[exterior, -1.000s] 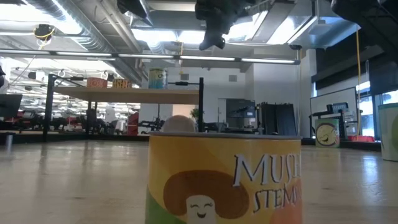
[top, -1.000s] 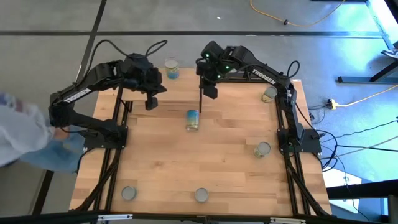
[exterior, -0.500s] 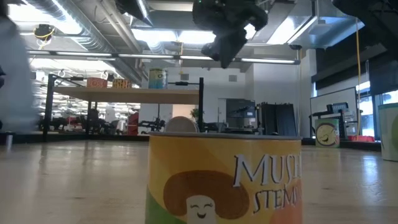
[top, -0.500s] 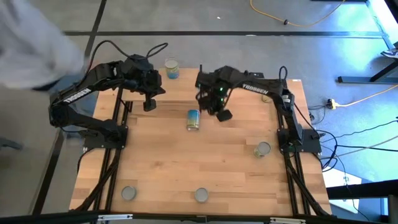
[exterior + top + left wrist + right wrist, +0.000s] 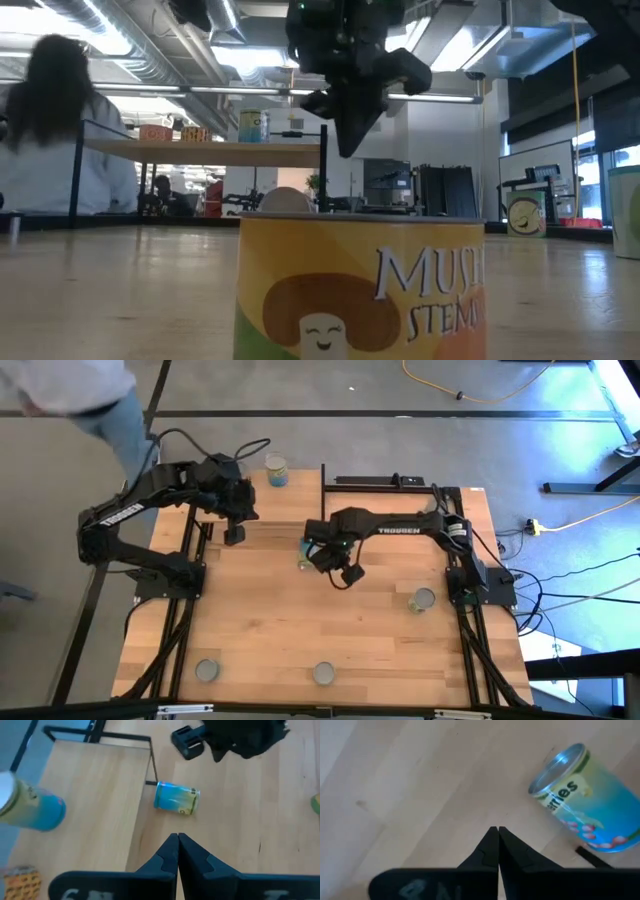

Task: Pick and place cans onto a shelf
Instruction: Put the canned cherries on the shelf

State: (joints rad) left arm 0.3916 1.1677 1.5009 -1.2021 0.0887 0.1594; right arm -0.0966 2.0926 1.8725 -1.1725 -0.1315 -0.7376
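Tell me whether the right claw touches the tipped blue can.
Apart. In the right wrist view, bare wood separates the shut right claw from the blue can.

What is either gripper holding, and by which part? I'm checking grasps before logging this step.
Nothing is held. The right gripper has its fingers shut on air beside the tipped blue can; the left gripper is shut and empty too.

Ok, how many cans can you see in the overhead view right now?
5 in the high view: upright can on the shelf, tipped can mid-table, right-side can, front-left can, front-middle can. The arms may hide more.
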